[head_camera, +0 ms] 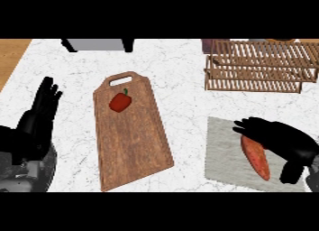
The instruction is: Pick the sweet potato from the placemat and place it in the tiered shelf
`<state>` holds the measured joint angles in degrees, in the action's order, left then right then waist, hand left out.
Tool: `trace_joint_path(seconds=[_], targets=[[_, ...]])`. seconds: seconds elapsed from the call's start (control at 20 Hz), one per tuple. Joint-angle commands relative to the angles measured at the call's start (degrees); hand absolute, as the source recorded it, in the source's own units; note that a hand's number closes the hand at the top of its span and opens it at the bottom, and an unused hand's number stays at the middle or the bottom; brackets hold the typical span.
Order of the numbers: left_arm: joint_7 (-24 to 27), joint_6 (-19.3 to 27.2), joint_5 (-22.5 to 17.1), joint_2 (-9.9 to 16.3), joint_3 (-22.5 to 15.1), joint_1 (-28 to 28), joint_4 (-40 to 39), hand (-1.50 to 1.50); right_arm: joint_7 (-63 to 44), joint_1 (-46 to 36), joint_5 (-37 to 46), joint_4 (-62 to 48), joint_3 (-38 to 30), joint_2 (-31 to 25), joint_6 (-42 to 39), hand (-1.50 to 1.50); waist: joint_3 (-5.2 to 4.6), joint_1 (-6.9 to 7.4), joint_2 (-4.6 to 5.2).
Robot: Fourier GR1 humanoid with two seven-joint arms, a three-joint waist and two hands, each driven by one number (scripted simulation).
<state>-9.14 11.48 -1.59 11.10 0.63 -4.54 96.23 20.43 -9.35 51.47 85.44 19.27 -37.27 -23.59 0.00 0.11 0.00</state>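
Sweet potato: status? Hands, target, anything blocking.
Right hand curled over sweet potato, not yet lifted off placemat. Left hand open, resting at left. Tiered shelf beyond, path looks unobstructed.

Worktop [175, 67]: white marble look w/ faint grey veins, smooth. Cutting board [132, 135]: brown wood, visible grain, matt. Tiered shelf [262, 67]: light wooden slats, matt. Placemat [225, 153]: grey, cloth-like, mottled, matt. Sweet potato [257, 158]: orange-red skin, dull, slightly rough. Red pepper [120, 102]: smooth, slight sheen. Both hands, left [36, 122] & right [282, 140]: black, matt; forearms grey.
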Motion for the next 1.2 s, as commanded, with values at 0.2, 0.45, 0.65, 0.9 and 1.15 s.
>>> trace_joint_path(seconds=[0.2, 0.45, 0.65, 0.9, 1.15], targets=[[-1.7, -2.3, -0.1, -0.2, 2.4, -0.8, 0.5, 0.0, 5.9, 0.0, 6.1, -6.2, -2.4, 5.5, 3.3, -1.5, 0.0, -0.04, -0.01], [-1.4, -2.1, 1.8, -1.2, 1.7, 0.9, 2.0, 0.0, 9.0, 0.2, 7.6, -9.8, -4.4, 7.1, 5.4, -1.5, 0.01, -0.04, -0.01], [-3.6, -3.8, -0.3, 0.1, 3.7, 0.6, 3.6, 0.0, 3.7, 0.3, 10.7, -7.6, -1.9, 10.5, 1.6, -1.5, 0.0, 0.02, -0.04], [0.4, -2.4, 2.6, -2.0, 1.7, 1.7, 2.5, 0.0, 11.0, -0.3, 14.1, -14.6, -1.3, 8.6, 8.9, 1.5, 0.03, 0.1, 0.01], [-0.7, -4.7, 0.3, -0.6, 3.6, 1.1, 1.8, 0.0, 13.4, -2.0, 15.2, -15.0, -3.1, 9.8, 14.9, 1.5, 0.02, 0.13, 0.0]])
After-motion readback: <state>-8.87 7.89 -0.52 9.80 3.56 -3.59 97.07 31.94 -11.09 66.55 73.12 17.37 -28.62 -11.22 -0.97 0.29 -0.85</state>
